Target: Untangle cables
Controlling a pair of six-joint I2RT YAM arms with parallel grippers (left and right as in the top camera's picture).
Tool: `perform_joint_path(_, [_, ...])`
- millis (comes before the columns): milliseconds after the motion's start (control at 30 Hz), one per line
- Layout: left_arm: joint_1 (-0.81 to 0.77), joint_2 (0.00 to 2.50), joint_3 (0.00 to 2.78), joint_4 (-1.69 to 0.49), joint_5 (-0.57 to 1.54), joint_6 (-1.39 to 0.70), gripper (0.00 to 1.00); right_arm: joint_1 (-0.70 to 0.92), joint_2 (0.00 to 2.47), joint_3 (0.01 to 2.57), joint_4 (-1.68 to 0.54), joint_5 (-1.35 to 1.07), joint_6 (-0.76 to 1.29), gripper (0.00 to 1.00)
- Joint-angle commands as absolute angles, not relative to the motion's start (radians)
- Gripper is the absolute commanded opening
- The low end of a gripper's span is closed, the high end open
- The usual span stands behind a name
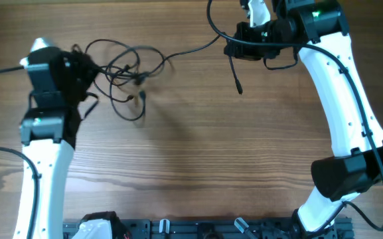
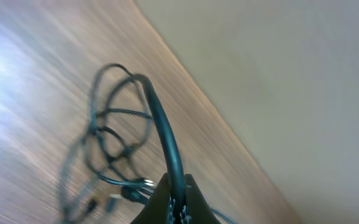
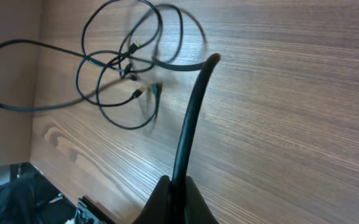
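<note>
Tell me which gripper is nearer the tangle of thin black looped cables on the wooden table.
Left. The left gripper is at the tangle's left edge, shut on one cord. The right gripper is well off to its right, gripping a strand leading from it.

No legible text, label or number in view.

- The left wrist view was smeared: the loops of the cables ran together, and their plugs could not be told apart.
- The left hand and right hand were cut off by the bottom edges of their wrist views.
- Overhead, the right hand was partly cropped by the top edge, and the left hand's fingertips were hidden under its black body.
</note>
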State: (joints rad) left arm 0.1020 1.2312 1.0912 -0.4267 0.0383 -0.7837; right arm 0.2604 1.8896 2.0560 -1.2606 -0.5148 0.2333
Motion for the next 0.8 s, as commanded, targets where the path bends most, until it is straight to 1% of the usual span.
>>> perform_joint_path(0, [0.164, 1.283, 1.100, -0.464, 0.110, -0.817, 0.04, 0.222, 1.811, 2.081, -1.261, -0.474, 0.174, 0.04])
perform_joint_path(133, [0.187, 1.359, 1.100, -0.488, 0.167, -0.809, 0.04, 0.162, 1.713, 2.167, -1.248, -0.471, 0.157, 0.04])
perform_joint_path(233, [0.187, 1.403, 1.100, -0.487, 0.167, -0.685, 0.04, 0.151, 1.642, 2.246, -1.226, -0.467, 0.157, 0.04])
perform_joint_path(400, [0.187, 1.411, 1.100, -0.488, 0.162, -0.505, 0.04, 0.151, 1.632, 2.413, -1.228, -0.474, 0.158, 0.04])
perform_joint_path(433, [0.187, 1.411, 1.100, -0.488, 0.162, -0.470, 0.08, 0.151, 1.632, 2.442, -1.227, -0.484, 0.157, 0.04])
perform_joint_path(467, [0.187, 1.411, 1.100, -0.488, 0.162, -0.436, 0.17, 0.151, 1.632, 2.473, -1.226, -0.505, 0.157, 0.04])
perform_joint_path(533, [0.187, 1.411, 1.100, -0.487, 0.164, -0.333, 0.40, 0.151, 1.631, 2.509, -1.232, -0.545, 0.157, 0.04])
perform_joint_path(633, [0.187, 1.411, 1.100, -0.464, 0.166, -0.213, 0.67, 0.151, 1.632, 2.508, -1.263, -0.555, 0.146, 0.04])
perform_joint_path(667, [0.187, 1.411, 1.100, -0.439, 0.207, -0.146, 0.72, 0.151, 1.634, 2.507, -1.280, -0.555, 0.131, 0.04])
perform_joint_path(733, [0.187, 1.410, 1.100, -0.406, 0.313, -0.087, 0.74, 0.151, 1.638, 2.506, -1.291, -0.556, 0.130, 0.04])
perform_joint_path(767, [0.182, 1.410, 1.100, -0.385, 0.426, -0.050, 0.74, 0.151, 1.638, 2.506, -1.294, -0.556, 0.130, 0.04])
